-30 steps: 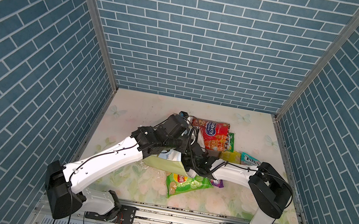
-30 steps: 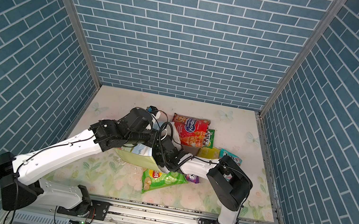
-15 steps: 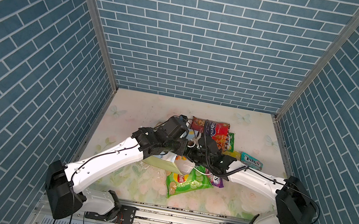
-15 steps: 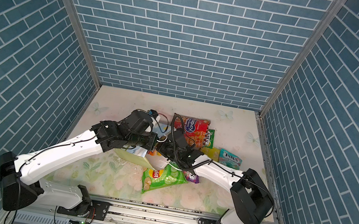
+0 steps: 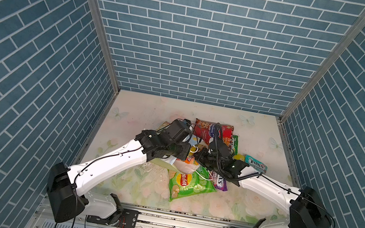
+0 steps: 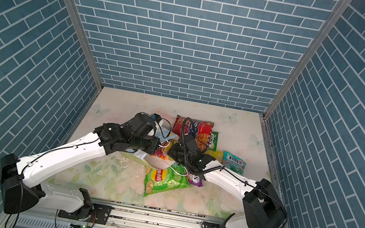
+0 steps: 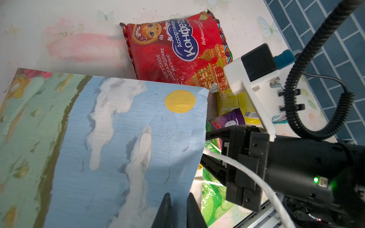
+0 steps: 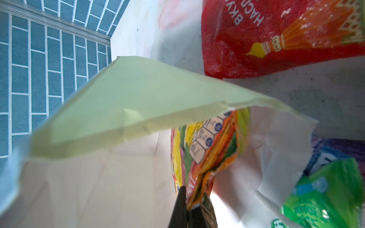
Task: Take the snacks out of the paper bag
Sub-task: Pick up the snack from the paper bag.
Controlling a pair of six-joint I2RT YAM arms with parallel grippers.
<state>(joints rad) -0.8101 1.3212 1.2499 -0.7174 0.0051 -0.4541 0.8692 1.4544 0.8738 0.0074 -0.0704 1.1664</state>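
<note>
Right wrist view: the right end effector [image 8: 190,201] is clamped on the crumpled edge of an orange packet [image 8: 209,146] just inside the mouth of the paper bag [image 8: 118,94]; the left end effector [image 7: 178,199] pinches the bag's printed wall. Likely faults: the thin edge grip could slip or tear; the packet could snag the bag's rim and drag the bag; the white cord handle [image 7: 233,161], draped over the right end effector, could tangle.
</note>
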